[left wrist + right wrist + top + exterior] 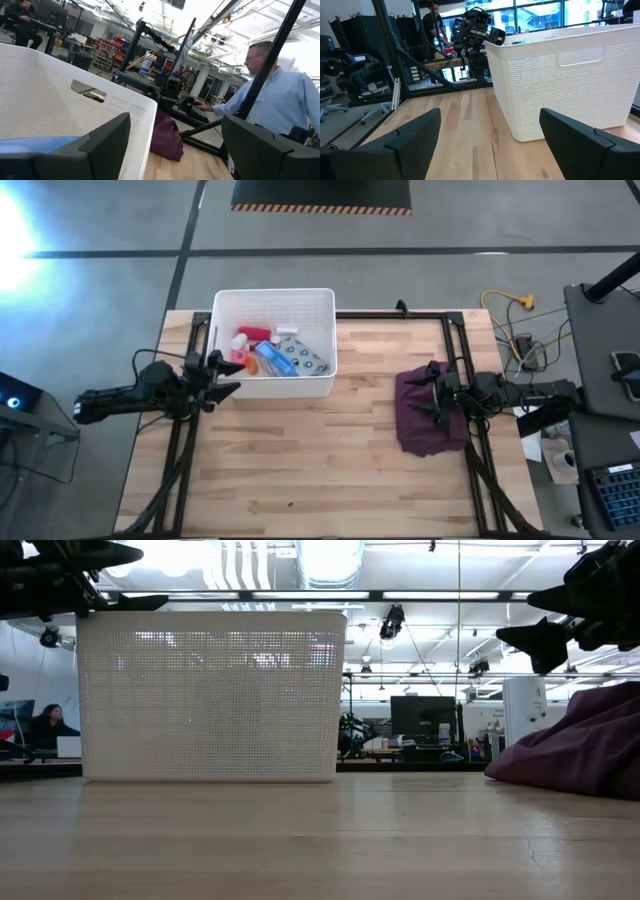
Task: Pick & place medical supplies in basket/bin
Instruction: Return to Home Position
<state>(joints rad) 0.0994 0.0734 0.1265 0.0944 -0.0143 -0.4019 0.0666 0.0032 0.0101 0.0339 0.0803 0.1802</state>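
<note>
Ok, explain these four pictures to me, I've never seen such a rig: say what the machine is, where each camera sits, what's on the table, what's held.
It is a robot with two dark arms at a wooden table. One picture looks straight down, one looks level across the tabletop, two come from wrist cameras. The left gripper hangs beside the white bin, which holds the medical supplies. The right gripper hangs over a maroon cloth. Both are open and hold nothing.
</note>
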